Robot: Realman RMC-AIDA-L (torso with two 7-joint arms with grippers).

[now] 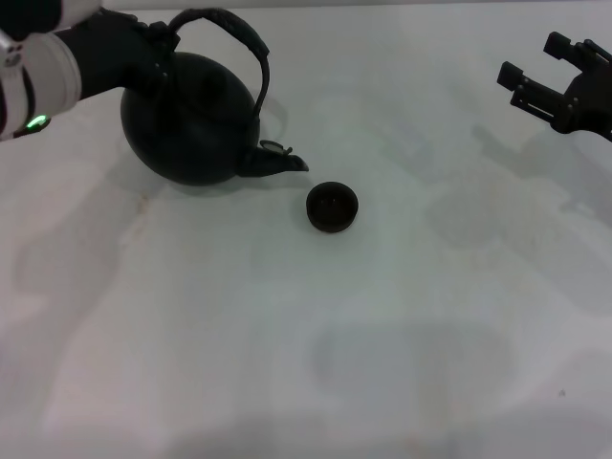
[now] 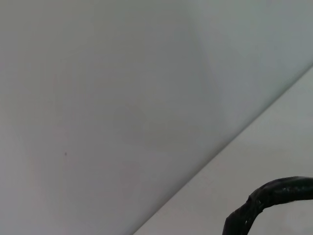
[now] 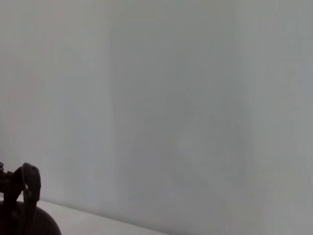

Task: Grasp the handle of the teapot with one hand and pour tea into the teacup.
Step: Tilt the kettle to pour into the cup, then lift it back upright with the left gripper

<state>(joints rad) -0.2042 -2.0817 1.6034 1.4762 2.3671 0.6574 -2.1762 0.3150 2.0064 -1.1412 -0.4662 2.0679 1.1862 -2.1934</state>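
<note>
The black teapot (image 1: 191, 120) is at the back left of the white table, tipped so its short spout (image 1: 284, 163) points down and to the right. The spout tip ends a little left of and behind the teacup (image 1: 332, 207), a tiny dark cup standing upright on the table. My left gripper (image 1: 156, 46) is shut on the left end of the arched handle (image 1: 237, 31). A piece of the handle (image 2: 274, 195) shows in the left wrist view. My right gripper (image 1: 532, 59) is open and empty at the far right. The right wrist view shows the teapot (image 3: 22, 218) far off.
The white table (image 1: 382, 335) stretches in front of and right of the cup. A plain pale wall fills most of both wrist views.
</note>
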